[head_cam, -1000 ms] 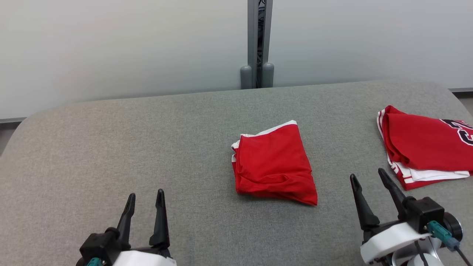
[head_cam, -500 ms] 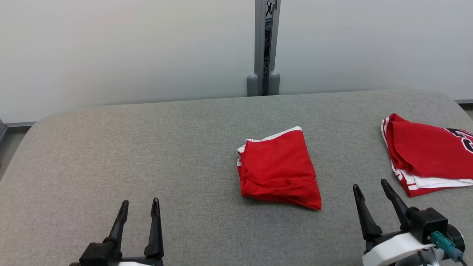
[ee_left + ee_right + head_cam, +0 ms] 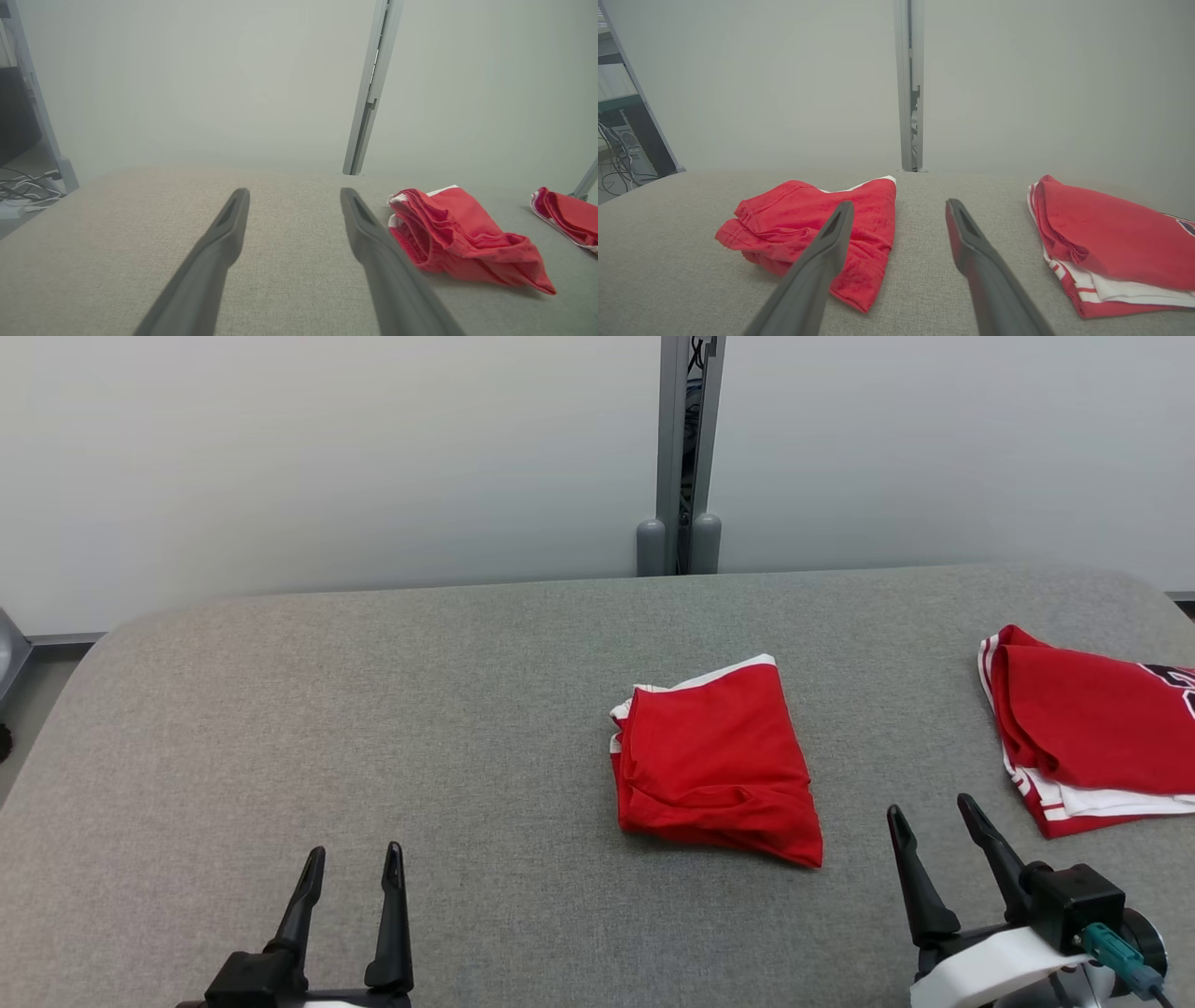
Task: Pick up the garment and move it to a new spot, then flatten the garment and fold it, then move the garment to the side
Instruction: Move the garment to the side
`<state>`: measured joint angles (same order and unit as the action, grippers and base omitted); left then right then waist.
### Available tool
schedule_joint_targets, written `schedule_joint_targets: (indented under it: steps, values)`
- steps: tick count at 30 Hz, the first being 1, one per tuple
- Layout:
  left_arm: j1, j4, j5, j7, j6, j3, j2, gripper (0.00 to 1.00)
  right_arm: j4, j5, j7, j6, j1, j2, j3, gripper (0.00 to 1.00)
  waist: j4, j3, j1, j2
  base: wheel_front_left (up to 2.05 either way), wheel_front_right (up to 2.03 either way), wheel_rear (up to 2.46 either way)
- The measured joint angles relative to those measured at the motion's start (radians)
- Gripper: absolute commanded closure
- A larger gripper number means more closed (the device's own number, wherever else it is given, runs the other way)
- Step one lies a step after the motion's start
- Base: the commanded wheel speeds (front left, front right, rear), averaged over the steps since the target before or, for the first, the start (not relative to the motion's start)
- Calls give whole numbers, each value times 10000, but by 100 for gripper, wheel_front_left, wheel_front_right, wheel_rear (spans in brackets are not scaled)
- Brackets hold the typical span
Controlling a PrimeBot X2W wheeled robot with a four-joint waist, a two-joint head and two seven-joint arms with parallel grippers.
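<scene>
Table [image 3: 373, 709]: one, grey; near edge cut off.
Jersey [image 3: 1088, 733]: one, red, folded; right part cut off, print unreadable.
Garment [image 3: 714, 761]: one, red, folded, mid-table; ahead of and between the two grippers, touching neither.
Left gripper [image 3: 355, 851]: jaws wide, empty.
Right gripper [image 3: 929, 805]: jaws wide, empty.

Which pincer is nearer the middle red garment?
Right. The right pincer is just right of the garment, by its near corner; the left pincer is well off to its left. Both open.
</scene>
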<state>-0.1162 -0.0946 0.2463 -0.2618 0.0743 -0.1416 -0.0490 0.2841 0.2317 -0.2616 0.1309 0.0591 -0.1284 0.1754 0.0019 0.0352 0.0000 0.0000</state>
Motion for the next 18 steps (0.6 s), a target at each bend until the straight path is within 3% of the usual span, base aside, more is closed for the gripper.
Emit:
schedule_joint_targets:
  steps: [5, 10, 18]
  values:
    - [2, -71, 2, 0, -4, -35, 0, 0, 316, 313, 0, 0, 210, 65, 215, 0, 44, -51, 0, 0, 0, 0, 0]
    - [35, -148, 10, 0, -35, -163, -2, 0, 1030, 1423, -2, 0, 1104, 190, 516, 0, 132, -149, 0, 0, 0, 0, 0]
    - [261, -268, 13, 0, -128, -546, 2, 0, 3674, 2926, -2, -2, 3034, -207, 1034, 0, 550, -437, 0, 0, 0, 0, 0]
